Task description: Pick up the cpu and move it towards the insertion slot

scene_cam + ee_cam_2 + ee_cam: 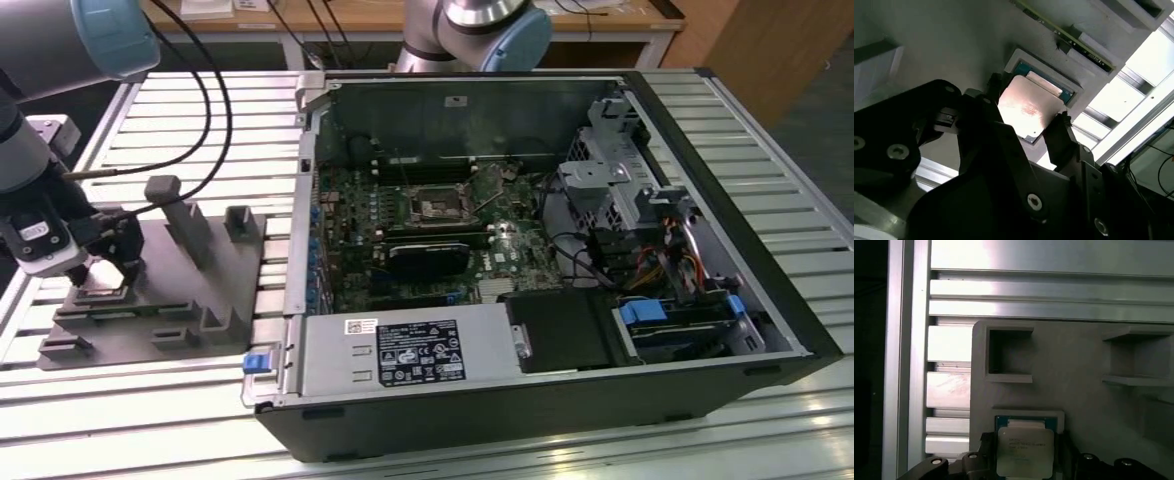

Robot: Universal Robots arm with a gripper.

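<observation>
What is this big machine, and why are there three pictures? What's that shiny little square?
That's a robot arm with a gripper at its end, a bit like a hand. One picture comes from a camera standing off to the side, so it sees the whole metal table. The other two come from cameras riding on the arm near its wrist, so they look close up at the gripper's work. On the table are a grey fixture and an open computer. The shiny square is the cpu, the computer's brain. It lies in a shallow pocket of the fixture, and the gripper is right down at it. I can't tell if it is gripped yet. The slot for it is the metal-framed square on the green board inside the computer.
</observation>
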